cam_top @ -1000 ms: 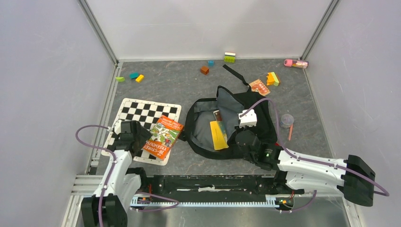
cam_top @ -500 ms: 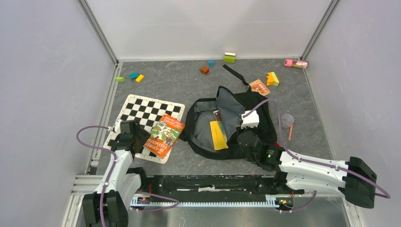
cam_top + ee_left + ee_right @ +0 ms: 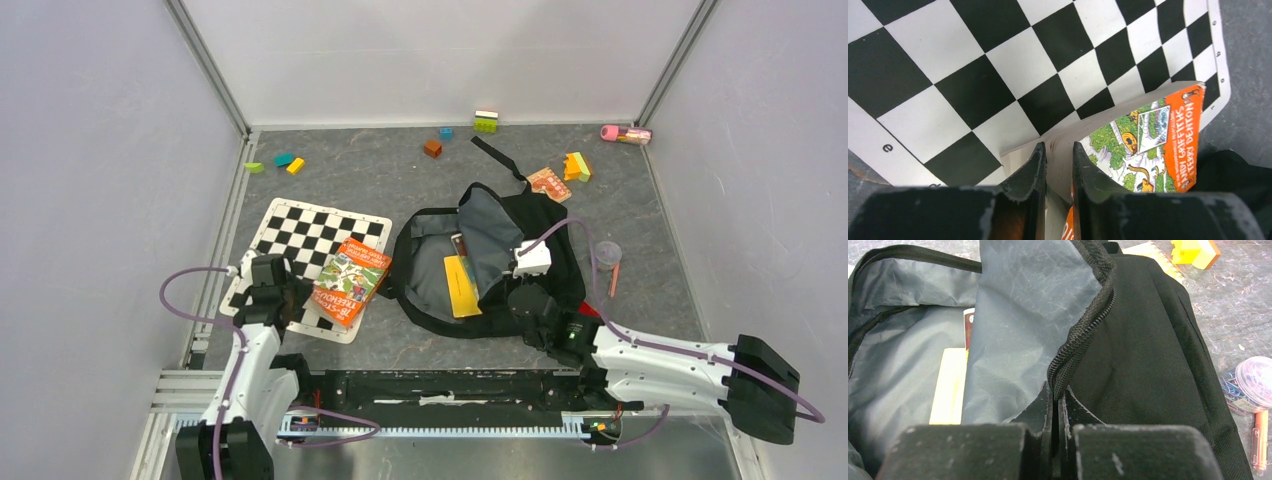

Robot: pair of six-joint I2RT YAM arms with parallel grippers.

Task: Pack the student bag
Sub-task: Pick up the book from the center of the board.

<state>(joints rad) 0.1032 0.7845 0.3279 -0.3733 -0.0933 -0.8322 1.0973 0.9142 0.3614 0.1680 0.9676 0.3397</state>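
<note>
Pinching the book (image 3: pixel 1143 135) — left pincer (image 3: pixel 1058 150); right pincer (image 3: pixel 1058 392) nips student bag (image 3: pixel 1148 365) rim.

book (image 3: pixel 1143 135) near edge behind left hand (image 3: pixel 1059 150), chessboard (image 3: pixel 973 75) cropped

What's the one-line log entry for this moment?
left tool: clamped on book edge, over chessboard | right tool: pinching student bag zipper rim | bag open, book outside

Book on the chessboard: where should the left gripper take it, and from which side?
Take the book by its near-left page edge, coming from the left, low over the chessboard. That corner looks raised off the board, so the left gripper's fingers can straddle the pages; the far end points toward the student bag.
</note>
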